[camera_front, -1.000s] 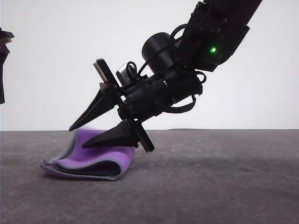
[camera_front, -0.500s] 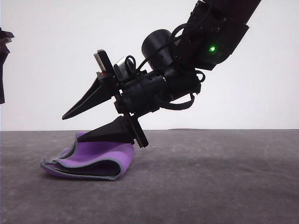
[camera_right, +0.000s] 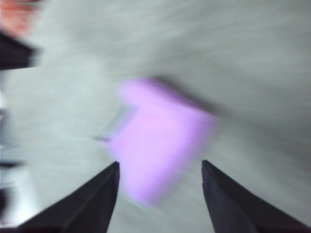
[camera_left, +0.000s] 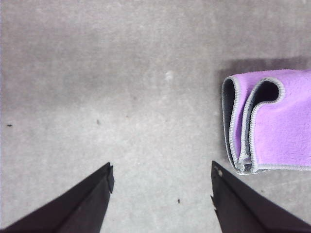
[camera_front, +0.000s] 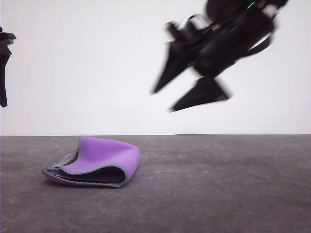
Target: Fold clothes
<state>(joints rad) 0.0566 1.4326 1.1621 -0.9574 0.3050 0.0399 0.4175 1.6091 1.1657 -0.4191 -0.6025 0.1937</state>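
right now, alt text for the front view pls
A small folded purple cloth with grey stitched edging lies on a dark grey table. The black right gripper hangs open and motion-blurred above and right of it, touching nothing.

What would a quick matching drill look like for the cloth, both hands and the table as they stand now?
Column one:
1. cloth
2. right hand
3. left hand
4. table

Column two:
a. dark grey, bare surface
b. folded over, purple outside, lying free
c. open, raised in the air, blurred
d. open above the table, cloth off to one side

Pairs: 1-b, 2-c, 3-d, 4-a
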